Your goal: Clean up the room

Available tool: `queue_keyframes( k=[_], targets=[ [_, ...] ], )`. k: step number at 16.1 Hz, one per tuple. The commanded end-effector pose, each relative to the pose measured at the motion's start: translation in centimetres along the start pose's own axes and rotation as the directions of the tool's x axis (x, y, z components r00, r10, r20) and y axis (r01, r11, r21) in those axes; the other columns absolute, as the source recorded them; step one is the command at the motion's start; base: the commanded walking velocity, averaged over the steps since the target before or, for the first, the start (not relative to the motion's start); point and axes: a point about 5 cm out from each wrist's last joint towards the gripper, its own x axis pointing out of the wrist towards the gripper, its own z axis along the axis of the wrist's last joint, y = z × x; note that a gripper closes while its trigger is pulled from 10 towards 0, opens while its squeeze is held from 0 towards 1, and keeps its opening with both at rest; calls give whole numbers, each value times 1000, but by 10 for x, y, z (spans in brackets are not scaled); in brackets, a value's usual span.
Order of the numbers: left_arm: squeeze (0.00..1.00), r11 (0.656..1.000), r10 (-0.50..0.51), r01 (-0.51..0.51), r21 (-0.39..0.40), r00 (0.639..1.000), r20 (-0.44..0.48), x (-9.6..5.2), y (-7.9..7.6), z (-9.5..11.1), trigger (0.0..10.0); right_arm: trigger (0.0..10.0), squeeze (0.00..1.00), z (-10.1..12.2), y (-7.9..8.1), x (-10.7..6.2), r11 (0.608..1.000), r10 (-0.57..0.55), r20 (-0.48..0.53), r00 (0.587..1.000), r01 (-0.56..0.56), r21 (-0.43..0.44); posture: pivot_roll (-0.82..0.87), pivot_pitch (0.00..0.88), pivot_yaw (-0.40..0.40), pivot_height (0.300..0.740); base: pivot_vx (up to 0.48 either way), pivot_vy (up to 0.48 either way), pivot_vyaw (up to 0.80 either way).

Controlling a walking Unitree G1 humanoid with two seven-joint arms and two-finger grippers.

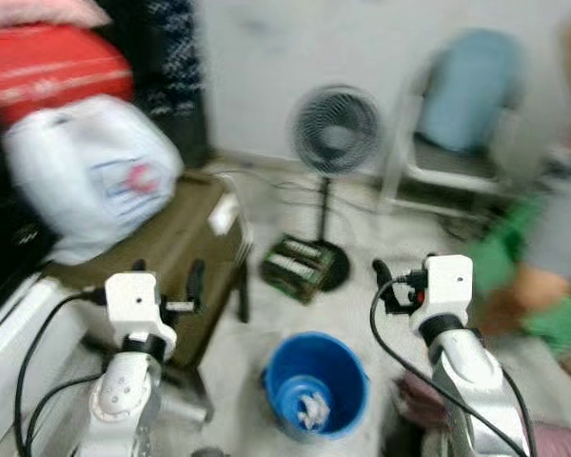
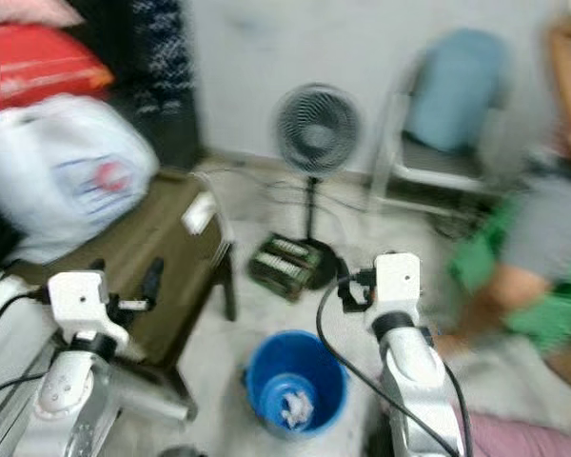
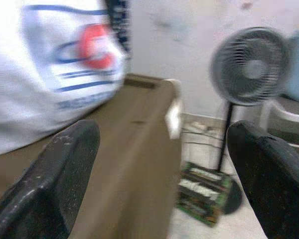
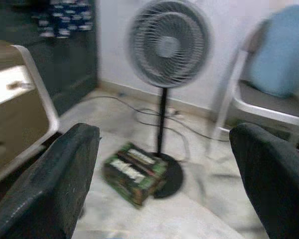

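Observation:
A blue bucket (image 1: 316, 383) stands on the pale floor between my arms, with crumpled white paper (image 1: 312, 410) in its bottom. A green box (image 1: 298, 267) lies on the floor against the base of a standing fan (image 1: 335, 133). My left gripper (image 1: 168, 278) is raised over the near edge of a brown table (image 1: 186, 238), open and holding nothing. My right gripper (image 1: 390, 284) hovers to the right of the bucket, open and empty. In the right wrist view the green box (image 4: 135, 172) lies between the black fingers (image 4: 55, 184). All views are blurred.
A bulging white plastic bag (image 1: 90, 171) with a red and blue logo sits on the brown table. A red object (image 1: 48, 62) lies behind it. A white chair with a blue cushion (image 1: 466, 105) stands by the wall. A person in grey shorts is at the right.

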Motion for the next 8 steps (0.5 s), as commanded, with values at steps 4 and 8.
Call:
queue_keyframes(
  k=[4,8],
  targets=[
    [0,1000,-14,14,-8,1000,4,2,-2,2,10000,10000,0,2,2,1,999,29,8,1000,-29,-16,-72,0,-34,740,0,0,800],
    [0,1000,-17,17,-2,1000,8,2,-3,2,10000,10000,0,2,3,3,999,40,6,999,-40,-8,-69,0,-36,740,0,0,800]
  ],
)
